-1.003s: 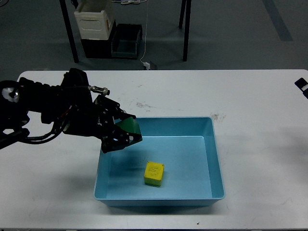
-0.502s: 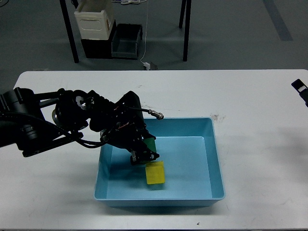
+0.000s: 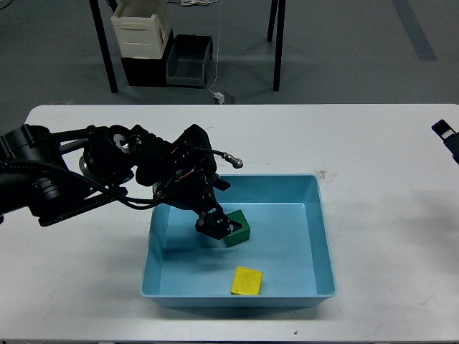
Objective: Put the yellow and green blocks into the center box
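The blue box (image 3: 319,215) sits in the middle of the white table. The green block (image 3: 238,229) rests on the box floor, just behind the center. The yellow block (image 3: 247,281) lies on the floor near the front wall. My left gripper (image 3: 214,225) reaches down into the box and touches the green block's left side. Its dark fingers cannot be told apart, so I cannot tell whether they still grip the block. A small black part of my right arm (image 3: 446,134) shows at the right edge, far from the box.
The white table (image 3: 358,136) stretches around the box. Beyond its far edge, on the floor, stand a white crate (image 3: 141,29), a dark bin (image 3: 188,61) and black table legs (image 3: 276,43).
My left gripper swung from the box's left rim into the box and lowered the green block to the floor. The yellow block was pushed toward the front wall.
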